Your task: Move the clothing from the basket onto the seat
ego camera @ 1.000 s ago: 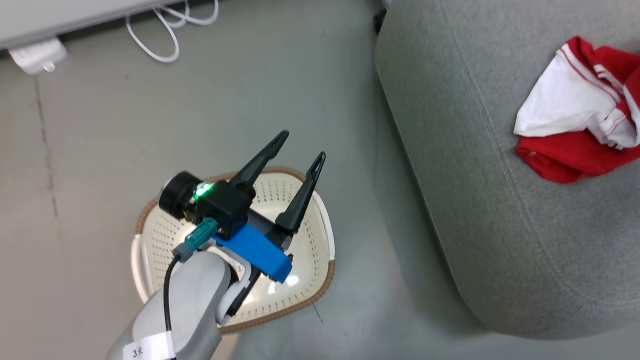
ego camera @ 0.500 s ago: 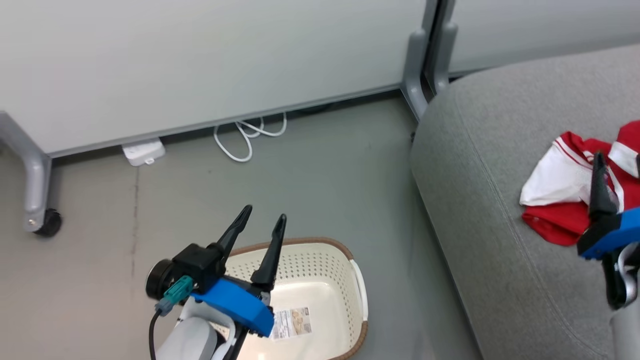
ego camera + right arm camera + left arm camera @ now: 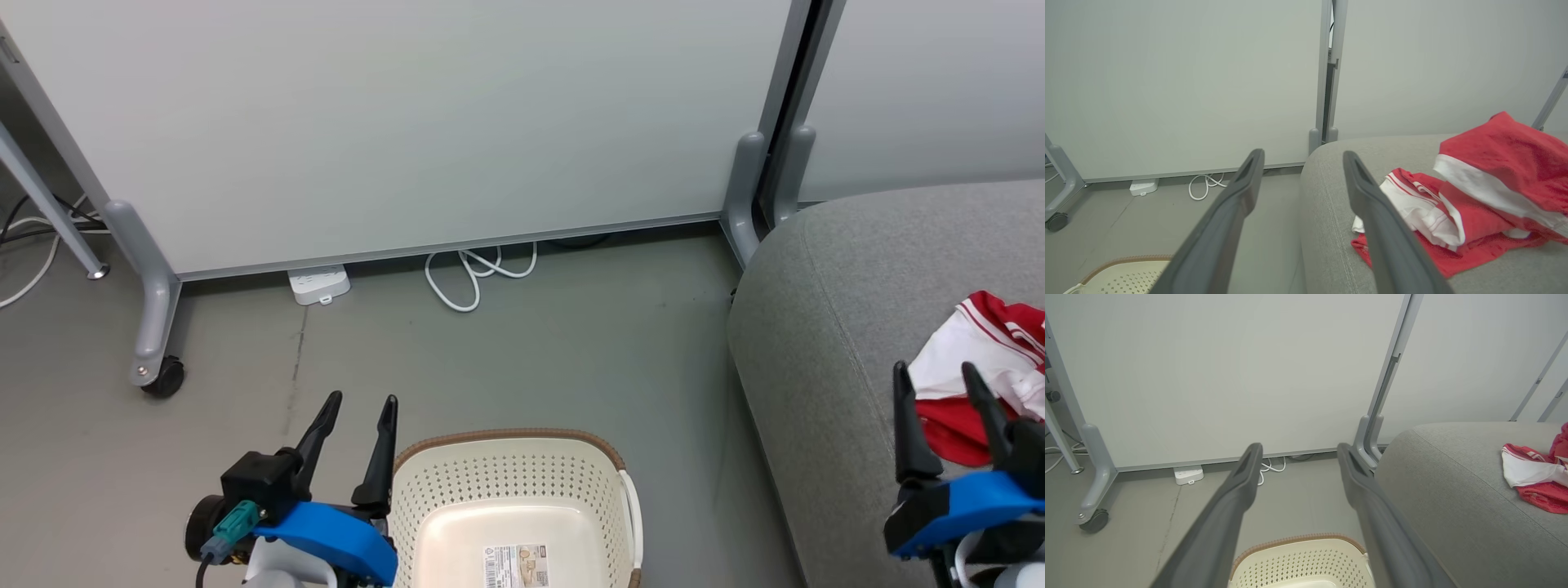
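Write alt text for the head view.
An empty-looking cream basket, label on its bottom, sits on the grey floor; red-and-white clothing lies on the grey seat at right. The left end effector and right end effector, both open, rise from the bottom edge.

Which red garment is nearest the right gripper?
The flatter red garment with white panels and striped trim, beside the right gripper; the other red garment is bunched higher behind it.

Red-and-white clothing [image 3: 955, 369] lies crumpled on the grey seat [image 3: 824, 327], near its rounded edge. Cream perforated basket [image 3: 506, 482], brown-rimmed, stands upright beside the seat, label on its bottom.
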